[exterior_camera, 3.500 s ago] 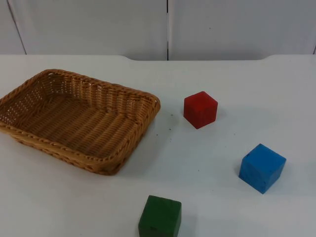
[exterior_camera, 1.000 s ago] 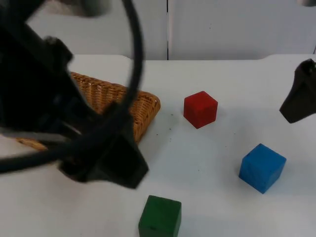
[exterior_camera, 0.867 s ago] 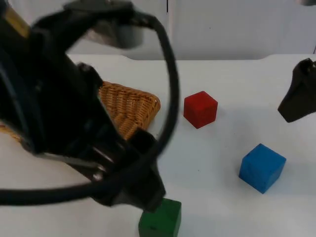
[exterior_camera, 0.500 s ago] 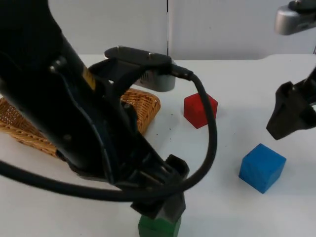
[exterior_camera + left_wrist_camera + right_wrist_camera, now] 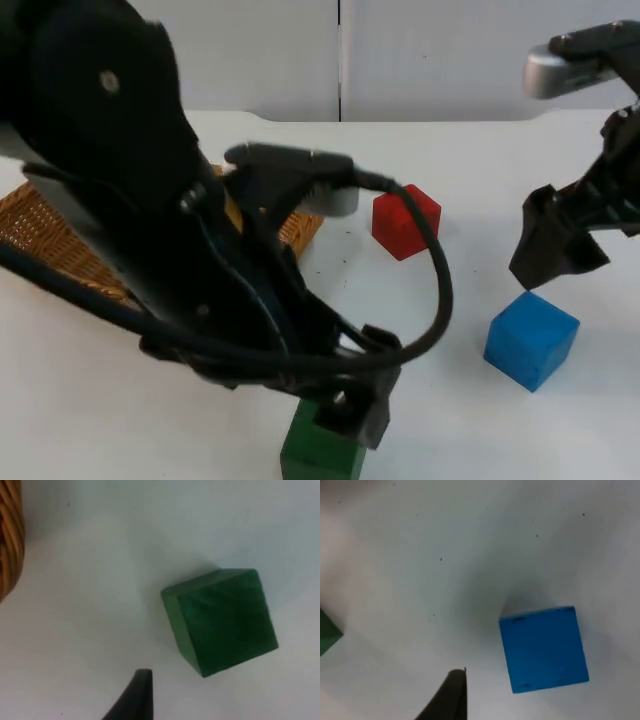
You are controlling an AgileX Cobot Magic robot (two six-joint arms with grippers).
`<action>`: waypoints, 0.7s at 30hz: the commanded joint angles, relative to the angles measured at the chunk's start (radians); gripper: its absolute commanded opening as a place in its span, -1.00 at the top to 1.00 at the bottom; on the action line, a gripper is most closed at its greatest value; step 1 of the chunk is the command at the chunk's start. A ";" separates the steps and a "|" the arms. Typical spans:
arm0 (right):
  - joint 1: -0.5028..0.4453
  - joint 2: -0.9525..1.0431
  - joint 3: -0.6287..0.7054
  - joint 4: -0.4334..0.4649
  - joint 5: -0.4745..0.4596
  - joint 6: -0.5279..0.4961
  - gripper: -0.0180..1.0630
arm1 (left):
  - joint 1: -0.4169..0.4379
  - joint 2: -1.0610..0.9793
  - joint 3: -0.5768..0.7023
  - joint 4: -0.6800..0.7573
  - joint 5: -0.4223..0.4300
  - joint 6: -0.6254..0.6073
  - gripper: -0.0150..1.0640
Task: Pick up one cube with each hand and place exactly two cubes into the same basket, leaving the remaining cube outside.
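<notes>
Now, both arms have come in over a bench that was bare of them moments ago.
Left hand (image 5: 350, 415): just above the green cube (image 5: 320, 455); finger spread cannot be told.
Right hand (image 5: 548, 262): lowered to just above the blue cube (image 5: 531, 339); spread likewise cannot be told.
Red cube (image 5: 405, 222): untouched beside the wicker basket (image 5: 40, 225), likely the one to leave out.
Status: neither cube gripped yet; basket holds none visible.

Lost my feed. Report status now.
Left hand over green cube, not gripping. Right hand above blue cube. Red cube beside wicker basket. Nothing in the way.
</notes>
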 commanded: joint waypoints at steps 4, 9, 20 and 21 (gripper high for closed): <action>0.007 0.058 -0.009 -0.004 -0.040 0.007 -0.98 | -0.007 0.060 -0.003 0.010 -0.062 -0.052 -0.84; 0.007 0.112 -0.009 -0.004 -0.059 0.007 -0.98 | -0.007 0.095 -0.003 0.010 -0.093 -0.056 -0.84; 0.007 0.205 -0.009 -0.004 -0.128 -0.001 -0.98 | -0.007 0.177 -0.003 0.011 -0.165 -0.058 -0.84; 0.007 0.215 -0.009 -0.004 -0.133 -0.006 -0.98 | -0.007 0.186 -0.003 0.010 -0.173 -0.058 -0.84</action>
